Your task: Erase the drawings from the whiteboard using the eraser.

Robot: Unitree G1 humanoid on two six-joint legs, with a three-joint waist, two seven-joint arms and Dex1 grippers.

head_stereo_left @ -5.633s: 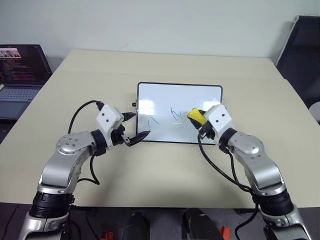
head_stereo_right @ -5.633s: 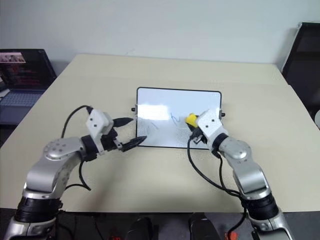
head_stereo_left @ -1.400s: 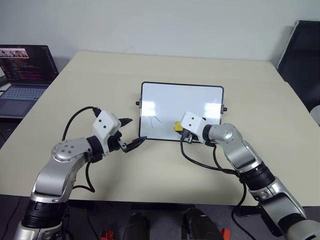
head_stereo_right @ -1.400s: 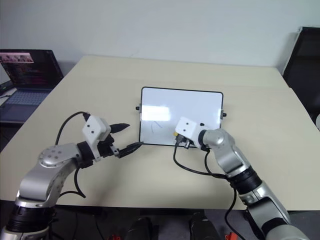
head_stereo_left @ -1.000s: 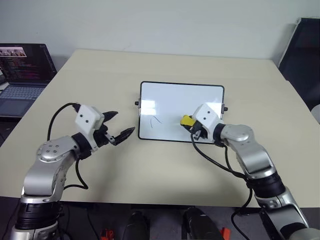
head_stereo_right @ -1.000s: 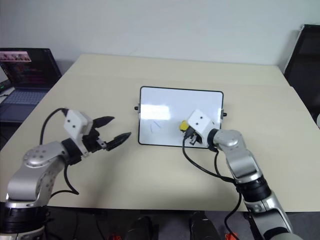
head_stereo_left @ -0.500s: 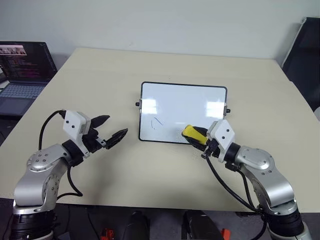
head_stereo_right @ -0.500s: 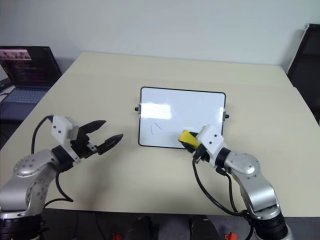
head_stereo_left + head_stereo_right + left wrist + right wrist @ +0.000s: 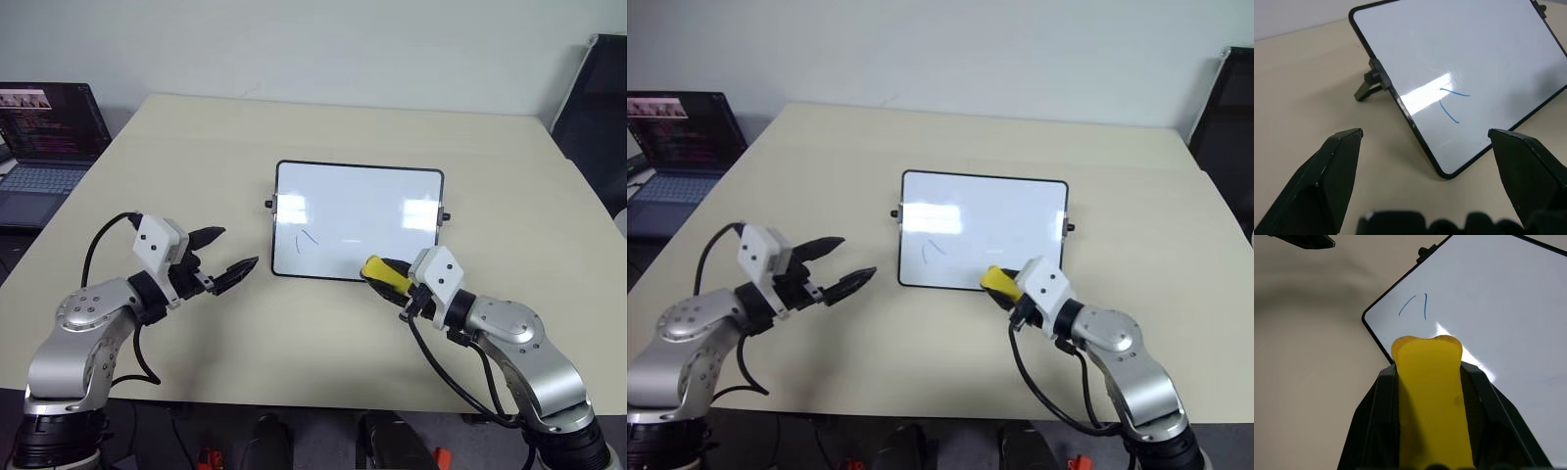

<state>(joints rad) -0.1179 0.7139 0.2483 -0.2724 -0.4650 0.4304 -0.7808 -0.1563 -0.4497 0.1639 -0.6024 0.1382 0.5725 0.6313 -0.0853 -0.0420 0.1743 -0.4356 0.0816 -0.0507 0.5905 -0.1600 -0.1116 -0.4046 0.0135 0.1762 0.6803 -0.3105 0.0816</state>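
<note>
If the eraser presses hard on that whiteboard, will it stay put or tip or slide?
The whiteboard probably slides easily: it looks thin, light and glossy on a smooth table. It stands tilted on small side legs, so a hard push could shift or flatten it.

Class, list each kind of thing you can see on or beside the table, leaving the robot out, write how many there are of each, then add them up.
Whiteboard: 1
Blue marker drawing: 1
Yellow eraser: 1
Laptop: 1
Table: 1
Total: 5
</note>
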